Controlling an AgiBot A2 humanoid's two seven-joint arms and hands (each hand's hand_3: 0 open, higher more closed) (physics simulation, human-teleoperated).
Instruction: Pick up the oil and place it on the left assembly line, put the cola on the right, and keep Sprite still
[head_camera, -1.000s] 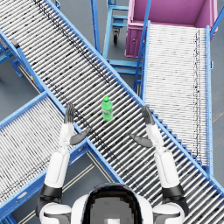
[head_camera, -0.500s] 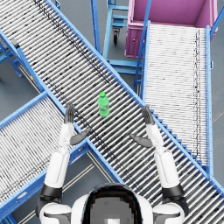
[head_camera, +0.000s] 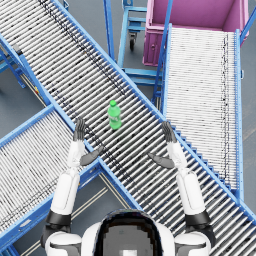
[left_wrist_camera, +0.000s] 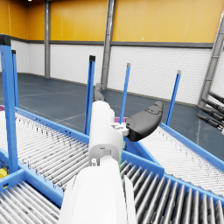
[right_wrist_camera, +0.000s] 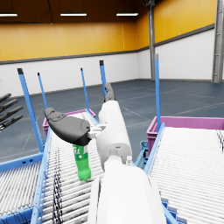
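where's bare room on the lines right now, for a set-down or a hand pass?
The left line and the right line, which ends at the pink bin, are bare. On the middle line, the rollers between the left robot hand and right robot hand are free; only the green bottle stands just beyond them.

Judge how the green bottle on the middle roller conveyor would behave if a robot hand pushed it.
The green bottle stands upright, tall and narrow, on the roller conveyor, so a push would probably tip it. Once down, its round body would likely roll. It looks like smooth plastic: probably light, slightly slippery.
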